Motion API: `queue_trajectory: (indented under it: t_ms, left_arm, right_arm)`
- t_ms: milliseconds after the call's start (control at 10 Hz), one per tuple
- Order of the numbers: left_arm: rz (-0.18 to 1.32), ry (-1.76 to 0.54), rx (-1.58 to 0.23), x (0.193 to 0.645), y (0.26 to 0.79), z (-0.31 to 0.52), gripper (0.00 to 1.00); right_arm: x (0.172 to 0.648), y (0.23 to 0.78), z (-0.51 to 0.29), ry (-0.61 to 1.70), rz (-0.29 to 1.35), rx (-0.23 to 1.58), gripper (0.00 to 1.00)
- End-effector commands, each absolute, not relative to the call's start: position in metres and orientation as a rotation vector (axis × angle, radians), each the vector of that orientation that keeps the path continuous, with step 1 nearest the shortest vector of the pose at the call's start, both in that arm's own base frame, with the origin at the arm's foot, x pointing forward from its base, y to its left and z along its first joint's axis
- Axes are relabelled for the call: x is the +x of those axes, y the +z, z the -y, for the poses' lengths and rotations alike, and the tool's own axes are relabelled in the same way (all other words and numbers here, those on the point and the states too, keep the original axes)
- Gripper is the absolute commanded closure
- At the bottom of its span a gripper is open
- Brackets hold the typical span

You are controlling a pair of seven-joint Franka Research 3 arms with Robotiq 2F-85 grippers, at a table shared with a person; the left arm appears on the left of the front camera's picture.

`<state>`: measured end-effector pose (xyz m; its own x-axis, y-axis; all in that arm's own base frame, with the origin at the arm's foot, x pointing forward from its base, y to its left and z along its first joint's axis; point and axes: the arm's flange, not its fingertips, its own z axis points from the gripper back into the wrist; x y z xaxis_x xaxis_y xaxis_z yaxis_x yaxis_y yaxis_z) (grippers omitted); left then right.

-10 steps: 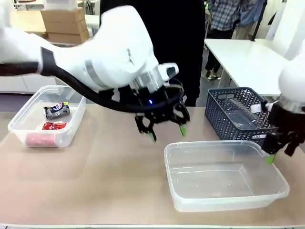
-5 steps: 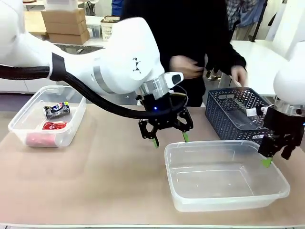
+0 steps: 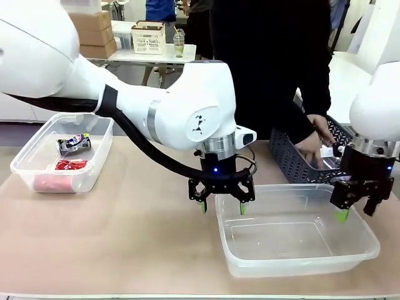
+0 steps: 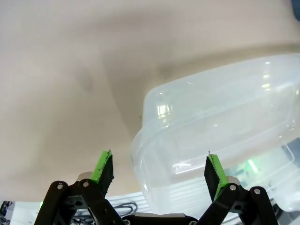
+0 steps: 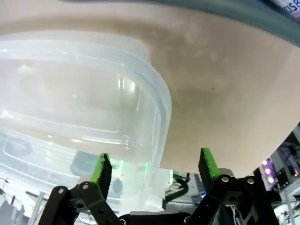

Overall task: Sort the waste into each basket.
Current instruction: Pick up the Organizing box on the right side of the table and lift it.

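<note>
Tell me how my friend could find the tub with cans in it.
Look at the left end of the tan table. A clear plastic tub sits there. The other clear tub is empty, but this one holds a red can and a silver can.

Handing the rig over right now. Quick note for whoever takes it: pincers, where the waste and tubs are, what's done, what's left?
Left pincer: open, straddling the left end wall of the near clear tub, not clamped.
Right pincer: open, straddling that tub's right end wall.
Near clear tub: nothing in it.
Far-left clear tub: holds a red can and a silver can.
Dark lattice basket: the person's hand is in it; contents hard to make out.
Done: cans are in the far-left tub.
Left: the near tub has received no waste yet.
</note>
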<state>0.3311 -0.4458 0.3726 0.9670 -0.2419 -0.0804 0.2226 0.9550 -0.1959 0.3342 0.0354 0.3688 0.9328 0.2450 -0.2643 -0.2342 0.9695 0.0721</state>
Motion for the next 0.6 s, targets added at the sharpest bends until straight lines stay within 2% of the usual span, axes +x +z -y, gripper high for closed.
queue_trajectory:
  t_ms: [0,100,200,400,500]
  left_arm:
    - [-0.080,-0.208,-0.104,0.3335,0.3753,0.4563,0.59]
    - [-0.077,-0.191,-0.096,0.3319,0.3776,0.4556,0.60]
    - [-0.077,-0.179,-0.086,0.3304,0.3800,0.4543,1.00]
    - [-0.083,-0.167,-0.087,0.3274,0.3822,0.4530,1.00]
    - [-0.092,-0.174,-0.073,0.3260,0.3815,0.4523,0.86]
  right_arm:
    - [0.3241,0.3598,-0.0371,0.157,-0.216,0.087,0.58]
    - [0.3240,0.3605,-0.0360,0.114,-0.196,0.103,0.90]
    - [0.3244,0.3603,-0.0359,0.103,-0.191,0.097,1.00]
    - [0.3261,0.3576,-0.0378,0.063,-0.179,0.089,1.00]
    - [0.3268,0.3570,-0.0374,0.054,-0.173,0.091,0.95]
